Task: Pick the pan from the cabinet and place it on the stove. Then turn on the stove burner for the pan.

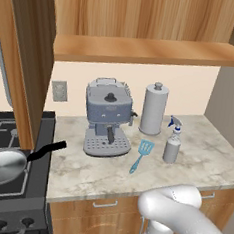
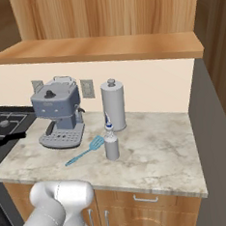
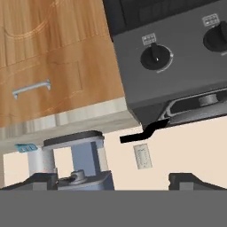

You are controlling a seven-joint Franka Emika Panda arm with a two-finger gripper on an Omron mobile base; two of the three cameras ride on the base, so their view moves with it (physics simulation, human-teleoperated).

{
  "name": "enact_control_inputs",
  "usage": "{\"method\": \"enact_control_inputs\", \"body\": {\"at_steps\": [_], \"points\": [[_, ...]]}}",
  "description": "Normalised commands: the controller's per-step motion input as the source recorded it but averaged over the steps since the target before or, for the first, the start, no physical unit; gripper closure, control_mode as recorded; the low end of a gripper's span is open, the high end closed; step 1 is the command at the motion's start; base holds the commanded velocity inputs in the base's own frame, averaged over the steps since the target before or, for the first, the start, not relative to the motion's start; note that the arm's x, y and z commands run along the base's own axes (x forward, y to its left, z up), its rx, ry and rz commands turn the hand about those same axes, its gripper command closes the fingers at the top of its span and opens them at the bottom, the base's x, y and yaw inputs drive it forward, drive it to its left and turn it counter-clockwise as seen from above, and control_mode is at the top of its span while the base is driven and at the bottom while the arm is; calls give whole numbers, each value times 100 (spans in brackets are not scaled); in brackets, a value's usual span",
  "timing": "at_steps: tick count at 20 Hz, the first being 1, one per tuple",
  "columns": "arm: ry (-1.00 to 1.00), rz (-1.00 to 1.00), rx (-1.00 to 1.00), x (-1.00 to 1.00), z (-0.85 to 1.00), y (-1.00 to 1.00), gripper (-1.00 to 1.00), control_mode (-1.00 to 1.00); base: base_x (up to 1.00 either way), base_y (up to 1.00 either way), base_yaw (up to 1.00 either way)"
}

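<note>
- I see the round shallow silver metal pan (image 1: 3, 165) resting on the black grid grates of the black gas stove (image 1: 12, 200), at the stove's near right side; its long thin black handle reaches right, out over the edge of the marbled stone table (image 1: 195, 161).
- In my hand view, which is rolled upside down, the stove's black knobs (image 3: 155, 56) sit on the front panel and the pan's handle pokes out beyond the stove's edge.
- My pincer (image 3: 111, 181) stands spread wide, its two dark tips far apart with nothing between them, pointing at the stove front.
- On the table I see a blue-grey coffee machine (image 1: 108, 117), a silver paper-towel holder (image 1: 154, 108), a grey spray bottle (image 1: 172, 141) and a blue spatula (image 1: 142, 154) lying flat.
- The warm brown wooden upper cabinet (image 1: 147, 21) hangs above the table.
</note>
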Motion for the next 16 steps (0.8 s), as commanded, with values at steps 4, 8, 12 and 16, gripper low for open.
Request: {"method": "enact_control_inputs", "body": {"at_steps": [4, 8, 12, 16], "points": [[-12, 0, -12, 4, -22, 0, -100, -100, 0, 0, 0], [-12, 0, -13, 11, -25, 0, -100, -100, 0, 0, 0], [-11, 0, -9, 16, -13, 0, -100, -100, 0, 0, 0], [-7, 2, -1, 22, 0, 0, -100, -100, 0, 0, 0]]}}
